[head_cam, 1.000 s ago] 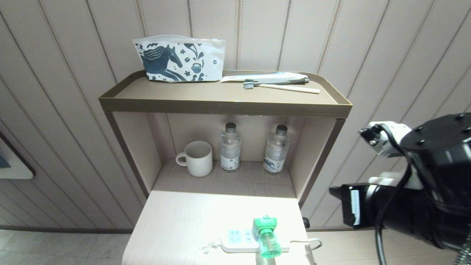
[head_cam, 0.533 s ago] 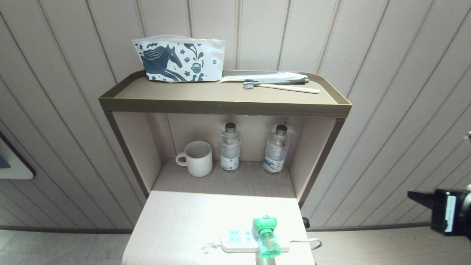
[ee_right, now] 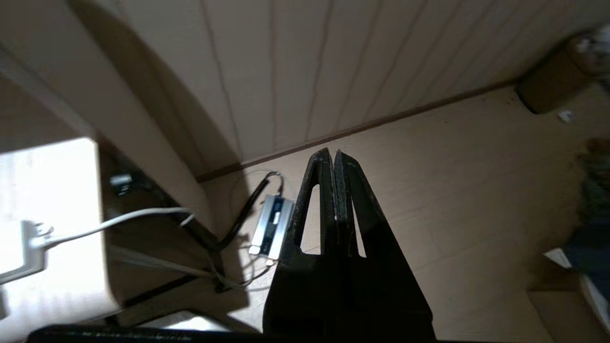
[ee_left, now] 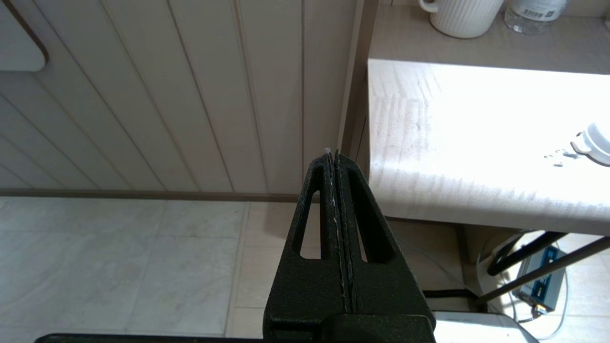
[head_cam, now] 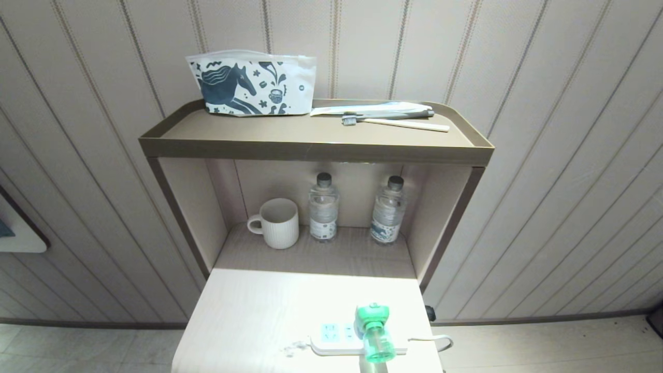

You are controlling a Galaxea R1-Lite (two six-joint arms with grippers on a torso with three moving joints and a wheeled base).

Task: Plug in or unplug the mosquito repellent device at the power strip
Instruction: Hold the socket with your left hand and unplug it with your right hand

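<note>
The mosquito repellent device (head_cam: 374, 331), a white and green head over a clear green bottle, sits plugged into the white power strip (head_cam: 336, 339) near the front of the pale table (head_cam: 259, 316). The strip's white cord (head_cam: 435, 340) runs off the table's right edge. Neither arm shows in the head view. My left gripper (ee_left: 332, 153) is shut and empty, low beside the table's left edge above the floor. My right gripper (ee_right: 331, 152) is shut and empty, off the table's right side over the floor; one end of the power strip (ee_right: 19, 250) and its cord (ee_right: 114, 220) show there.
A recessed shelf holds a white ribbed mug (head_cam: 276, 223) and two water bottles (head_cam: 323, 207) (head_cam: 389, 210). The top tray (head_cam: 316, 147) carries a printed pouch (head_cam: 254, 83) and a toothbrush (head_cam: 396, 123). A silver adapter (ee_right: 271, 228) and cables lie on the floor beside the table.
My right arm filled the right side of the head view a second ago; it has drawn back to the right and down, and is now out of that view. The device and strip have not moved.
</note>
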